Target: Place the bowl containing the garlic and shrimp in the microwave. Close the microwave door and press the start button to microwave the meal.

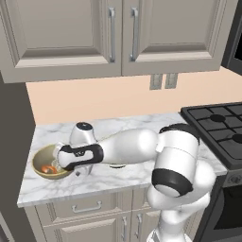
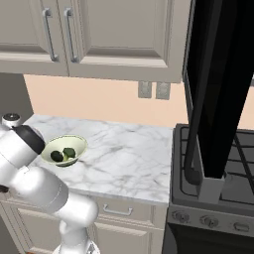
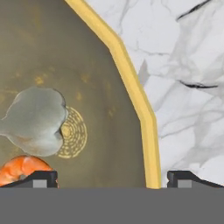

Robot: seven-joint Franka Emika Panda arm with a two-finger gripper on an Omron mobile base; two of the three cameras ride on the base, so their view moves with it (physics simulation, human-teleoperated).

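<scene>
My open pincer (image 3: 112, 177) straddles the yellowish rim of the deep tan-brown bowl (image 3: 131, 87) on the marble worktop (image 1: 123, 127), poised to grip it.

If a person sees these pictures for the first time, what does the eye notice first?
First the white arm stretched low over the marble counter, its tool open astride the yellow rim of the tan bowl, one fingertip inside, one outside. In the hand view the grey garlic and orange shrimp lie in that bowl. On the right, the black microwave door hangs open above the stove.
</scene>
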